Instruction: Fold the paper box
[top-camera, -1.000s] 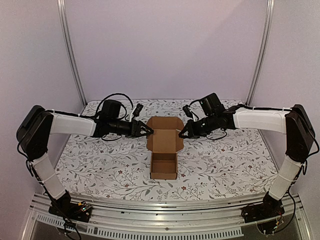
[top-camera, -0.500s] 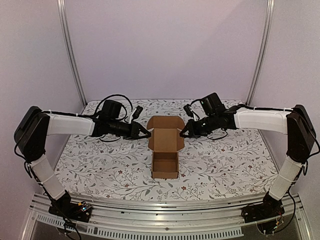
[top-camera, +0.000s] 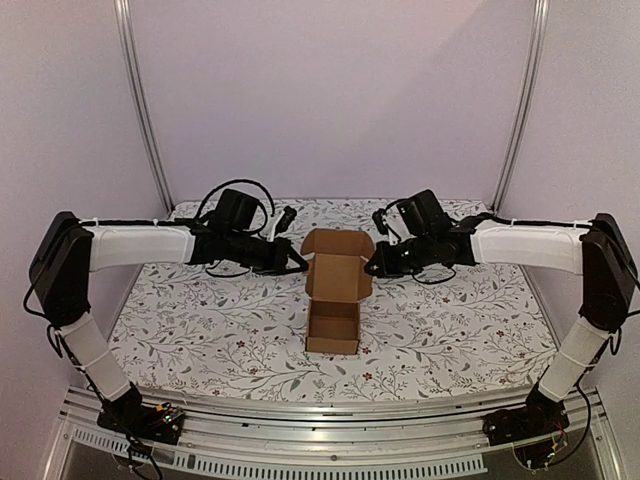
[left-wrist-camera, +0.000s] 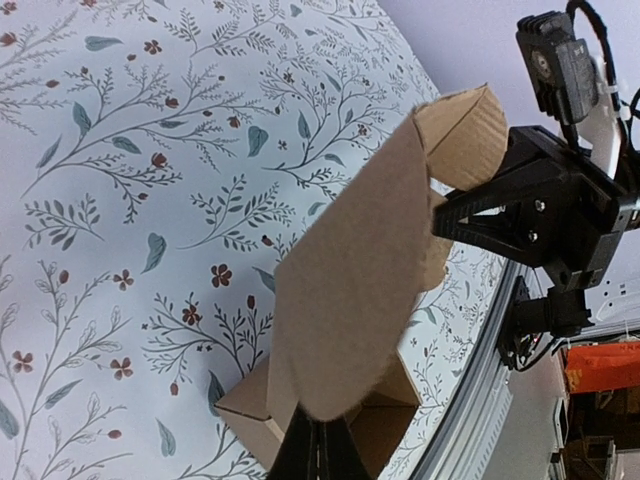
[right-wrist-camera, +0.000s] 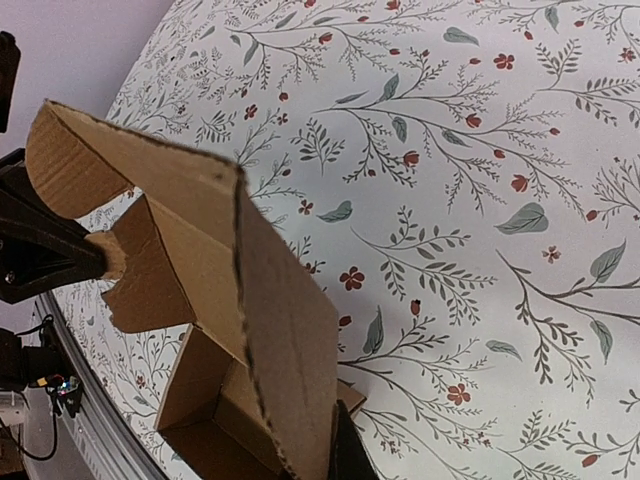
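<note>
The brown paper box sits mid-table as an open tray, its lid raised upright behind it. My left gripper is shut, its tips touching the lower end of the lid's left flap, which faces the camera flat. At the lid's right flap my right gripper is shut; the cardboard runs down to the seam of the jaws and hides one finger. Each wrist view shows the other gripper's black tip past the lid.
The floral tablecloth covers the table. A metal rail runs along the near edge by the arm bases. Upright frame posts stand at the back corners before a plain wall.
My left gripper has closed from open to shut at the lid's left flap. The lid stands about as upright as before, and the box has shifted slightly right and away from me with the right gripper.
</note>
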